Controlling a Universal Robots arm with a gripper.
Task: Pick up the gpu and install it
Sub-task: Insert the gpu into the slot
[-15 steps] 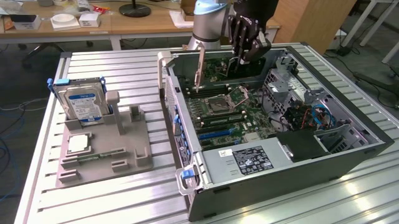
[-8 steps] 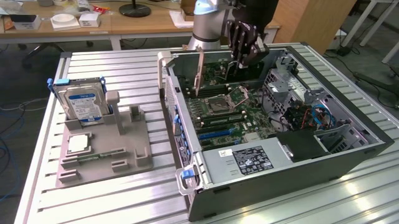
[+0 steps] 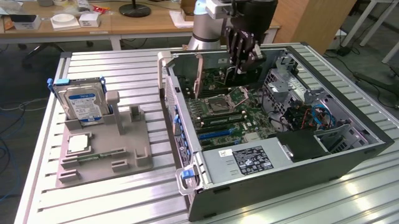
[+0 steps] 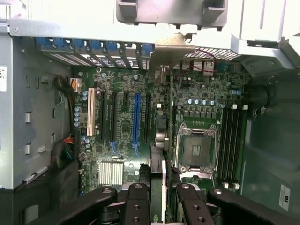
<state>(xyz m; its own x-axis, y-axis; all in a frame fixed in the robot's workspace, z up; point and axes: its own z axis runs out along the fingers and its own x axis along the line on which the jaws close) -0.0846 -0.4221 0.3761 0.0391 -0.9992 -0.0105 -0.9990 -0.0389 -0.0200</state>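
Tool (image 4: 161, 199) pinching gpu (image 4: 162, 174) inside open case (image 3: 349, 156), slatted metal table (image 3: 112, 65) beneath, wooden desks (image 3: 124, 24) behind

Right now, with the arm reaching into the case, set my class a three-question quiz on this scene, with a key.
1. True or false: the hard drive stands inside the case.
2. What does the gripper hold? A) hard drive B) gpu C) nothing
3. Fill in: the gpu is edge-on over the ___.
Key: 1 false, it stands in the grey holder beside the case. 2 B. 3 motherboard.
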